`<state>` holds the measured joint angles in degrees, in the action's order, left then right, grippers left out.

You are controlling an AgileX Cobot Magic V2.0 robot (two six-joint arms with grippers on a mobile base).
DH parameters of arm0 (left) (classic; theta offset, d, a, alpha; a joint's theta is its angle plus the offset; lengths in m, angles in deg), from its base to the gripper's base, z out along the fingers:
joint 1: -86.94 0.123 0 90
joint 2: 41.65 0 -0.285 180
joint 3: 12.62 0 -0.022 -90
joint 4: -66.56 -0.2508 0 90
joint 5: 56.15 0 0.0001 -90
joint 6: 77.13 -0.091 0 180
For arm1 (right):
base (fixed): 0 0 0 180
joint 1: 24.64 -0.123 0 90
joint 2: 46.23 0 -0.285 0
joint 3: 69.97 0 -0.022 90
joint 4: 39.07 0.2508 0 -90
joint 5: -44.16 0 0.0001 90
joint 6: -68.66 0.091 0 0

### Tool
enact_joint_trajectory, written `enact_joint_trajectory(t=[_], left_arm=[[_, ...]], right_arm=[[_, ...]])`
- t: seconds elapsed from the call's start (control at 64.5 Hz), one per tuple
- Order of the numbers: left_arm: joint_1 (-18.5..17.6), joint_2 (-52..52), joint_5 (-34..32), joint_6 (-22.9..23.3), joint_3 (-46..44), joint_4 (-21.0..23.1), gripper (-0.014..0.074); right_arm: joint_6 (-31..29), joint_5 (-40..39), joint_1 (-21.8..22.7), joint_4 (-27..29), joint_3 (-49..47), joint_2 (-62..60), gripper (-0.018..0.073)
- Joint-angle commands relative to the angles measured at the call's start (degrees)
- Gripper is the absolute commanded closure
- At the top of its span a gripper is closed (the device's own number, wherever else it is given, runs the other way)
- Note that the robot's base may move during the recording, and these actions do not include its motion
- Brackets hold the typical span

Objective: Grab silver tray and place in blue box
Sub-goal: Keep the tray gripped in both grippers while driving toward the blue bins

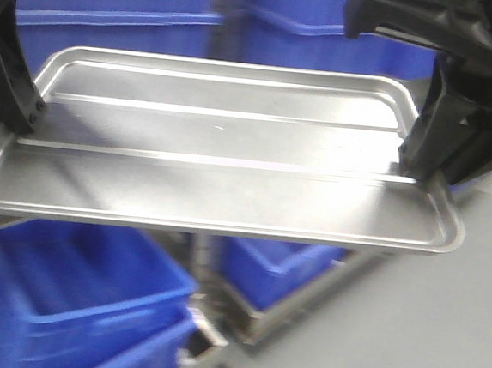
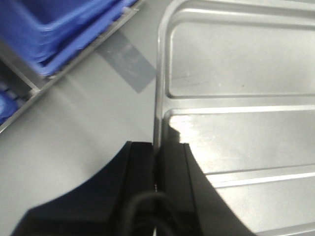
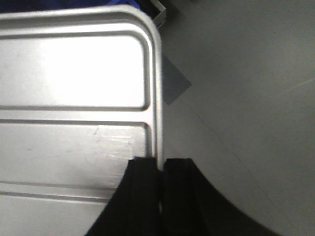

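Left gripper (image 2: 156,164) is clamped tight on the tray's (image 1: 221,173) left rim, and right gripper (image 3: 161,169) pinches the opposite rim, tray held between them. A blue box (image 1: 81,294) sits below the left gripper; bare floor (image 3: 246,98) lies open beyond the right one.

One silver tray (image 1: 220,182); left pincer (image 2: 156,162), right pincer (image 3: 161,167); blue boxes (image 1: 74,281) perhaps five, blurred.
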<state>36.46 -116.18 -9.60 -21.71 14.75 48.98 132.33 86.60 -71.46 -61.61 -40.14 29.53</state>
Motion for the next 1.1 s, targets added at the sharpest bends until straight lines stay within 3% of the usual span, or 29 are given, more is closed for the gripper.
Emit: enact_joint_trajectory(t=[0.0,1.085], left_arm=[[0.01,1.48,3.15,-0.35,-1.12,-4.00,0.0700],[0.01,1.48,3.15,-0.35,-1.12,-4.00,0.0700]], right_arm=[[-0.02,3.61,0.47,-4.92,-1.10,-1.66,0.0499],[-0.02,3.61,0.47,-4.92,-1.10,-1.66,0.0499]])
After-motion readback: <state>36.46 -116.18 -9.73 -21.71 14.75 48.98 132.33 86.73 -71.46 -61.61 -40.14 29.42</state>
